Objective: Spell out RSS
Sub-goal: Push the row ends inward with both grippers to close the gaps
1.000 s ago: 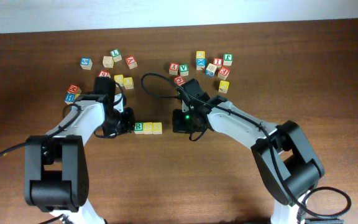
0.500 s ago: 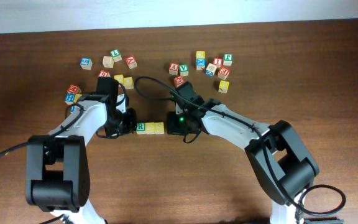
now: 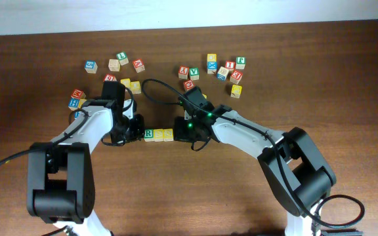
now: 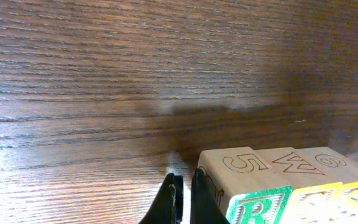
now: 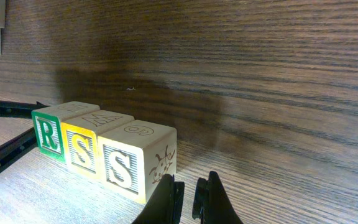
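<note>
Three wooden cubes stand side by side in a row reading R, S, S: the green R cube, a yellow S cube, and a second yellow S cube. My left gripper is shut and empty, its tips against the R cube's left side. My right gripper is shut and empty, right beside the last S cube's ladybird face. Whether it touches that face I cannot tell.
Loose letter cubes lie behind the row: one cluster at the back left, a pair by the left arm, and another cluster at the back right. A black cable loops over the table behind the row.
My right gripper has moved left, up to the end of the row. The row and my left gripper have shifted slightly to the right.
</note>
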{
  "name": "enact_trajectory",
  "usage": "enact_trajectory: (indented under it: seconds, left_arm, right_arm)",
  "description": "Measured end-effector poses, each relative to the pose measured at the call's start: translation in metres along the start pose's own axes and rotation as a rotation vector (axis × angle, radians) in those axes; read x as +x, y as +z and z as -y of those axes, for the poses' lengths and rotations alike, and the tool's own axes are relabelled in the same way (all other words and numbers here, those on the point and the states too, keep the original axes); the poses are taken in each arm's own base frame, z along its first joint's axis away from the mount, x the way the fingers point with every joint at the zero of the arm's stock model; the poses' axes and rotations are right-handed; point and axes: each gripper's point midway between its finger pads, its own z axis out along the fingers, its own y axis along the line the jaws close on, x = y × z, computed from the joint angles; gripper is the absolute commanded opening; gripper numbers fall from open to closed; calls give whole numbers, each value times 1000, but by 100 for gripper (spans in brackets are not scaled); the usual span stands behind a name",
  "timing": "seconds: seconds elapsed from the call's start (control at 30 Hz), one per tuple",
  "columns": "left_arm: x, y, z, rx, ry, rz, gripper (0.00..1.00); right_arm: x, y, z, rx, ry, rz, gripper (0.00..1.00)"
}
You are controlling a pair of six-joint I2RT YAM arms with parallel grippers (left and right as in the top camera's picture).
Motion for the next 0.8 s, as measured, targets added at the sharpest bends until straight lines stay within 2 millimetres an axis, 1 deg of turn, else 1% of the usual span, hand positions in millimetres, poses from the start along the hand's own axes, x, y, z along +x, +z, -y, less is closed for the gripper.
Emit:
enact_trajectory:
  seconds: [0.1,0.27,0.7,0.8]
  left_arm:
    - [0,0,0,0,3,0,0]
    - [1,0,5,30,27,-6,0]
    - [1,0,7,42,75,-4,0]
    - [-5,-1,10,63,78,17,0]
  right_arm:
    - [1,1,1,2,11,-3,4]
    - [3,11,5,5,25,-17,4]
    - [2,11,4,-1,26,-15,4]
    - [2,11,4,-1,27,-15,4]
